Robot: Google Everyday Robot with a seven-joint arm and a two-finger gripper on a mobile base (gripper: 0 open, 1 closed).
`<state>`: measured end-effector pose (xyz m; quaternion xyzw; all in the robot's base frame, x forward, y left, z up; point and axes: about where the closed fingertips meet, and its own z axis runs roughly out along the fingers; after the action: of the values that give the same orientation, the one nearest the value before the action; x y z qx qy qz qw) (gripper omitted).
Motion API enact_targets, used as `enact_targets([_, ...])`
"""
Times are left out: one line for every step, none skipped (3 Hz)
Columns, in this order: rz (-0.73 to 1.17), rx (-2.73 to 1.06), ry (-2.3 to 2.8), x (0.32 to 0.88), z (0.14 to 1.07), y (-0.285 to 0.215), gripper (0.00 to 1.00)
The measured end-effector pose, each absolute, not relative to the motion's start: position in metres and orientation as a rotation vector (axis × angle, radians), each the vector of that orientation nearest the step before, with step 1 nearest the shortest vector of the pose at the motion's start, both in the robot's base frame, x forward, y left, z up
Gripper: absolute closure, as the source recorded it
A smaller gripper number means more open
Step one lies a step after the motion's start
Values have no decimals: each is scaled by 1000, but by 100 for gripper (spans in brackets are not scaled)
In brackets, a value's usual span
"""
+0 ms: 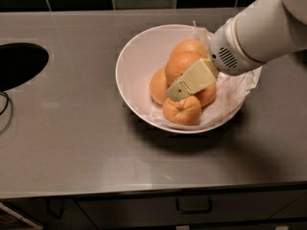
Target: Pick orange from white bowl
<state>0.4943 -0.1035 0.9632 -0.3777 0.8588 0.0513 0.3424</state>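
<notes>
The white bowl [134, 56] stands in the middle of the grey counter, lined with crumpled white paper [230, 92]. Several oranges are piled in it. The largest orange [176, 65] sits high in the pile, with another orange [192, 46] behind it. A smaller creased orange [182, 110] lies at the front, one [157, 86] at the left and one [208, 96] at the right. My gripper [174, 92] reaches in from the upper right. Its cream part lies across the front of the largest orange, just above the creased one.
A dark round sink opening [19, 63] is cut into the counter at the left. A dark cable [4, 104] lies at the left edge. The counter's front edge has drawers with a handle [194, 206] below. Dark tiles line the back wall.
</notes>
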Motion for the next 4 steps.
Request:
enact_targets([98,-904,2241,501,958,-98,1])
enact_targets([78,-858,2245,506,955,-95,1])
enact_targets([20,-798,2244,507,953,-93,5])
enact_targets([-17,-756,2244,509,951,-93,5])
